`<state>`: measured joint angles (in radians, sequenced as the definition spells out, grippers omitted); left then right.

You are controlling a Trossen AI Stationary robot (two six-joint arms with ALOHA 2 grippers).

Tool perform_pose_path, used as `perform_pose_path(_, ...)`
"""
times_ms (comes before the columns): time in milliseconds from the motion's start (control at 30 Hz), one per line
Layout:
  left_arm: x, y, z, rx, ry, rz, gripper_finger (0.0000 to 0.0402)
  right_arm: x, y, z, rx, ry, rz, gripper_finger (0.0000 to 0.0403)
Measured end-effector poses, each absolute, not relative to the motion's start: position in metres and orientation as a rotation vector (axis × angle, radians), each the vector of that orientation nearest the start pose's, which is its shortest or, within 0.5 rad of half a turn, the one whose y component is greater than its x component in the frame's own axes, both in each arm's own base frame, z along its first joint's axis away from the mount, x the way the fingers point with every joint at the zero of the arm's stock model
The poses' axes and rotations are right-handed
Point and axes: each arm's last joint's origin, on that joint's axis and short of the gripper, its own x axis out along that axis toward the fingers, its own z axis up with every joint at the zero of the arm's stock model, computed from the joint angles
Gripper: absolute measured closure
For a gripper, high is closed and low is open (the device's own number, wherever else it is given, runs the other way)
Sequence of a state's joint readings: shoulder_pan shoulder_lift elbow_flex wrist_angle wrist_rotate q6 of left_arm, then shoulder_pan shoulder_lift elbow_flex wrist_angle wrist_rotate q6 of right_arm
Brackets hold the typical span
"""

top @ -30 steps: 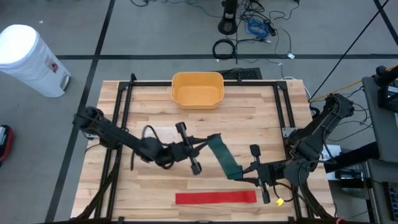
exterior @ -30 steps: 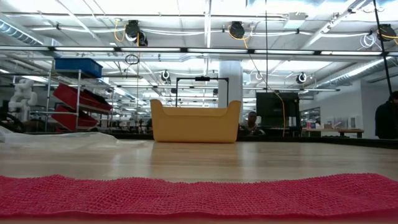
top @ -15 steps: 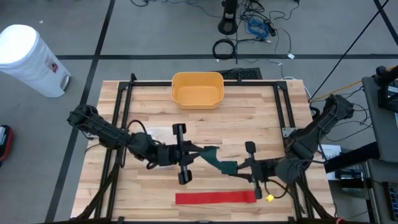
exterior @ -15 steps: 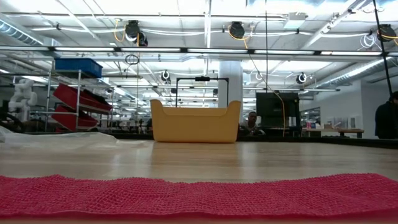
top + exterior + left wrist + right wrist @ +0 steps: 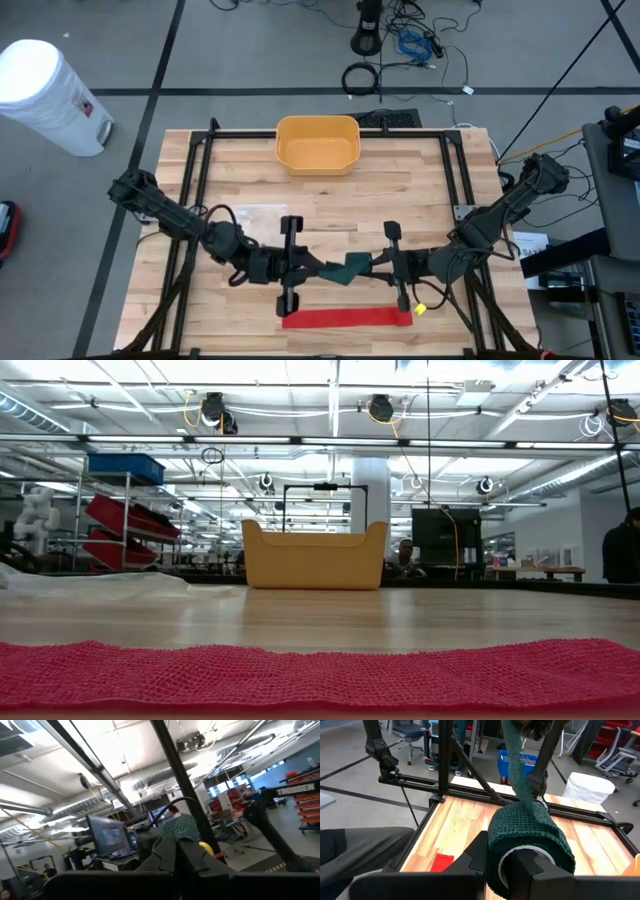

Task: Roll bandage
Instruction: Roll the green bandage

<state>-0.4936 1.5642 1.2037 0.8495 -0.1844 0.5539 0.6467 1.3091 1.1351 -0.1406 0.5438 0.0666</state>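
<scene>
— Green bandage (image 5: pixel 530 842), why is it held between both arms? 
— It is wound on a core clamped by the right gripper (image 5: pixel 378 264), while its free tail is pinched by the left gripper (image 5: pixel 310 267), fingers together on it, probably so the strip is kept taut above the table's front middle. 
— And the red strip (image 5: pixel 345 318)? 
— It is left flat at the near edge of the wooden table (image 5: pixel 420 180), untouched. The yellow bin (image 5: pixel 317 144) is set well apart at the far edge, probably for finished rolls.
</scene>
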Motion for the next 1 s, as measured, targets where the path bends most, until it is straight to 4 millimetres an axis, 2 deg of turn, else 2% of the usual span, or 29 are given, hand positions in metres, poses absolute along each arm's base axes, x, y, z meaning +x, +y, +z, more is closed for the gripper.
perform_pose_path(567, 0.32, -0.173, 0.365, 0.278, -0.402, -0.297, 0.0398, 0.267, 0.151, 0.339, -0.173, 0.241, 0.021, 0.0369)
perform_pose_path(767, 0.319, -0.184, 0.357, 0.292, -0.356, -0.334, 0.0398, 0.269, 0.147, 0.339, -0.179, 0.242, 0.003, 0.0369)
perform_pose_path(1000, 0.315, -0.192, 0.357, 0.289, -0.355, -0.36, 0.0395, 0.269, 0.147, 0.339, -0.187, 0.242, 0.005, 0.0369)
